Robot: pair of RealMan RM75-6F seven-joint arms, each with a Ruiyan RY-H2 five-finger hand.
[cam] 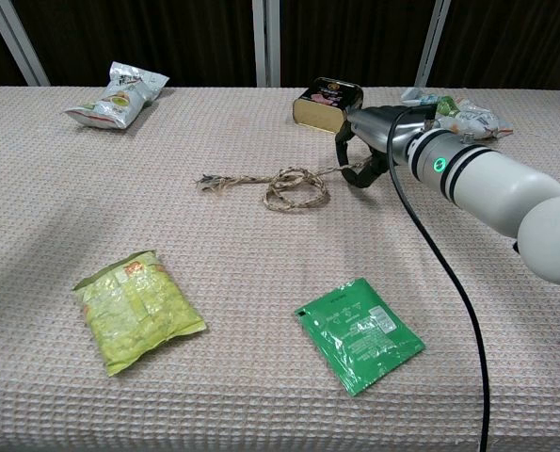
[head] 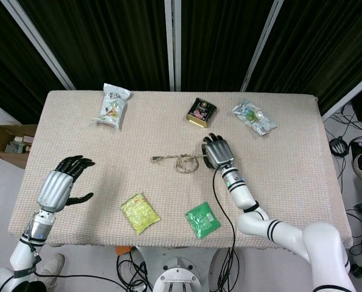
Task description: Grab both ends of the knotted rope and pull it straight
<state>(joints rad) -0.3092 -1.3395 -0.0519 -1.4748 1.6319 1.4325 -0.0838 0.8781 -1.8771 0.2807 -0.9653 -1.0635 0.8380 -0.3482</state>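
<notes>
The knotted rope (head: 177, 162) lies mid-table as a tan twist with a loose loop (cam: 296, 188) and a frayed left end (cam: 209, 181). My right hand (head: 217, 152) (cam: 366, 151) pinches the rope's right end, and that end rises slightly off the cloth toward the fingers. The left end lies free on the table. My left hand (head: 62, 185) hovers over the table's front left part, fingers spread and holding nothing. It appears only in the head view.
A silver snack bag (head: 112, 104) lies at the back left, a dark tin (head: 201, 112) just behind the right hand, and a crinkled bag (head: 254, 117) at the back right. A yellow-green packet (cam: 136, 309) and a green packet (cam: 360, 334) lie in front. A cardboard box (head: 10, 143) sits left of the table.
</notes>
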